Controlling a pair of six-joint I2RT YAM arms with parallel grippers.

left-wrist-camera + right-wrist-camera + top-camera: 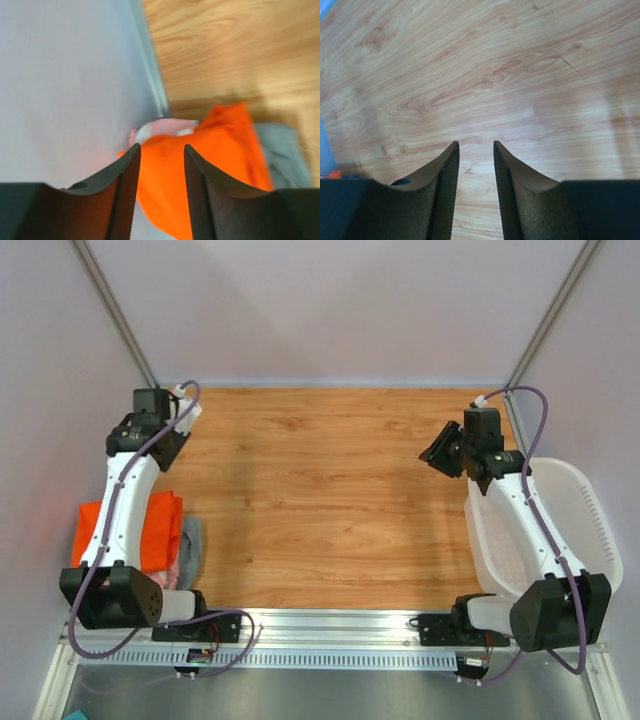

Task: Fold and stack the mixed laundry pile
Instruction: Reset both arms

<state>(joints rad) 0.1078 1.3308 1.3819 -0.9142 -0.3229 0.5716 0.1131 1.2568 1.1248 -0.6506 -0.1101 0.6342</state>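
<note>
The laundry pile lies at the table's left edge: a bright orange garment [160, 528] on top, a grey one [193, 545] at its right side and a pink one [176, 576] showing at the near end. In the left wrist view the orange garment [220, 150] fills the middle, with the pink one [167, 127] behind it and the grey one [282, 150] at the right. My left gripper [162, 443] [161, 150] hangs open above the pile's far end, holding nothing. My right gripper [437, 452] [476, 145] is open over bare wood at the right.
A white slotted basket [592, 525] stands at the right edge under the right arm. The wooden table [320, 500] is enclosed by pale walls [65, 85] at the left and back. A metal rail [330, 625] runs along the near edge.
</note>
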